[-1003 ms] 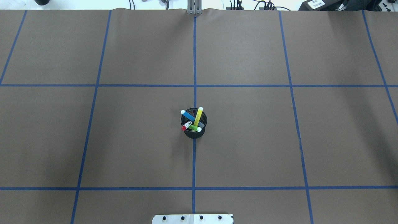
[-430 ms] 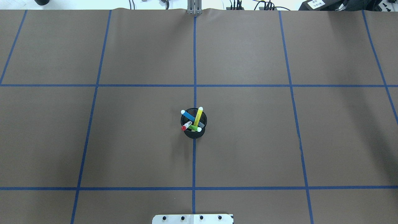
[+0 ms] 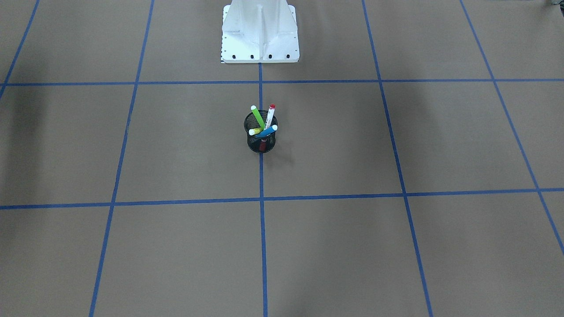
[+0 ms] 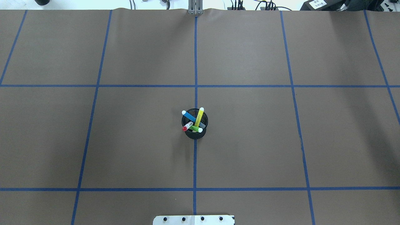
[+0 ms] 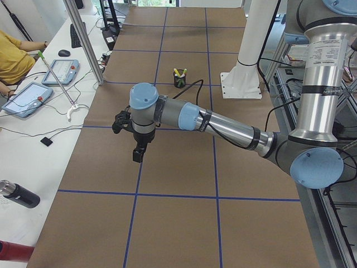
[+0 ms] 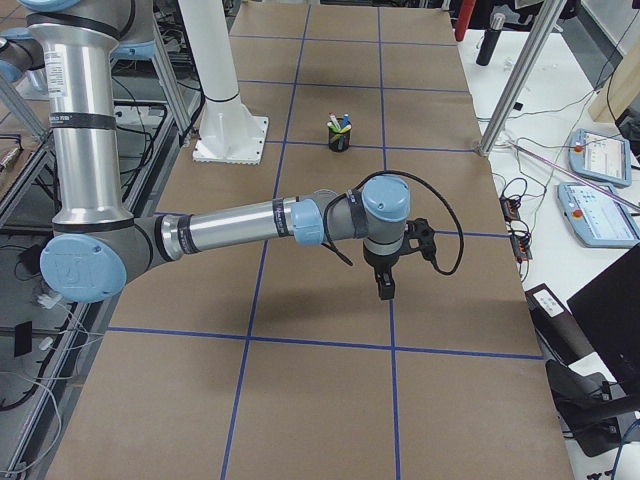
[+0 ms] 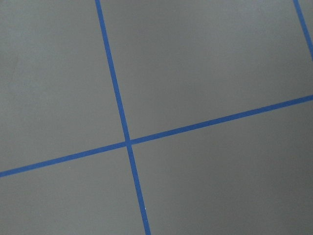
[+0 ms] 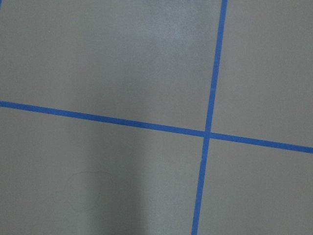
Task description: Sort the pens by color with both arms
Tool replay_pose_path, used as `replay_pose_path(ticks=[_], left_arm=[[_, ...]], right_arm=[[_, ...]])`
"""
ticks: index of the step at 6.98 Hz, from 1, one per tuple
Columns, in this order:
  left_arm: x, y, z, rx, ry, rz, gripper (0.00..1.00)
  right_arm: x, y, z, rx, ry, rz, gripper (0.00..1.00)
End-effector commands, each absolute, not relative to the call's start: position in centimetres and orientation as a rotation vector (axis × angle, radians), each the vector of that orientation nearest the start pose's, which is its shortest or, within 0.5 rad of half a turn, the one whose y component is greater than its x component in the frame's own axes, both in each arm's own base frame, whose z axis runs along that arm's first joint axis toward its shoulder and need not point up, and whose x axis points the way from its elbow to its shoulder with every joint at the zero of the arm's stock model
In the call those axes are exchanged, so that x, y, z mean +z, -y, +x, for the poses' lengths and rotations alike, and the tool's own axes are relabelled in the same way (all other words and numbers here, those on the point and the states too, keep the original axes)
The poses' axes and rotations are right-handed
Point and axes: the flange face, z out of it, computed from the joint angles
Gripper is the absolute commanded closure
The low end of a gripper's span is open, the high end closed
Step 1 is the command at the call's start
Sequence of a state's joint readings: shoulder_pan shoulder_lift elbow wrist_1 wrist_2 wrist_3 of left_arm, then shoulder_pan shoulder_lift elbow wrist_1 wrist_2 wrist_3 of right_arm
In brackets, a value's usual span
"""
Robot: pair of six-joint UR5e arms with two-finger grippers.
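Observation:
Four pens stand crossed in a black mesh cup [image 4: 195,133] at the table's middle: blue [image 4: 188,116], yellow [image 4: 199,117], white-barrelled with a red cap [image 4: 187,126] and lime green [image 4: 196,128]. The front-facing view shows the same cup [image 3: 261,143]. Neither arm appears in the overhead or front-facing views. Only the side views show them. My left gripper [image 5: 138,153] hangs above bare table, well short of the cup [image 5: 179,81]. My right gripper [image 6: 385,288] hovers likewise, far from the cup [image 6: 340,137]. I cannot tell whether either is open or shut. Both wrist views show only tape lines.
Blue tape lines divide the brown table cover into squares. The white base pedestal [image 3: 260,31] stands behind the cup. A metal post [image 5: 83,39] rises at the table's far edge. A seated person [image 5: 11,56] and tablets are at a side desk.

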State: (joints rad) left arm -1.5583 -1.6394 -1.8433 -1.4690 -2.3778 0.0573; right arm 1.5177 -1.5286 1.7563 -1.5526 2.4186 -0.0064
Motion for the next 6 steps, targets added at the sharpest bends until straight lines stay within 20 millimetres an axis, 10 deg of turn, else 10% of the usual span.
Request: replay_pose_path(ticks=[1, 3, 6], left_arm=[[48.2, 53.0, -4.2, 0.138, -0.989, 0.218, 0.00], [45.9, 52.7, -4.0, 0.177, -1.005, 0.327, 0.00], [45.0, 53.7, 1.5, 0.262, -1.022, 0.286, 0.00]], right_arm=[[49.9, 53.9, 0.1, -0.209, 0.887, 0.266, 0.00], [43.6, 56.5, -6.6, -0.219, 0.929, 0.251, 0.00], [28.6, 57.7, -18.5, -0.055, 1.038, 0.172, 0.00]])
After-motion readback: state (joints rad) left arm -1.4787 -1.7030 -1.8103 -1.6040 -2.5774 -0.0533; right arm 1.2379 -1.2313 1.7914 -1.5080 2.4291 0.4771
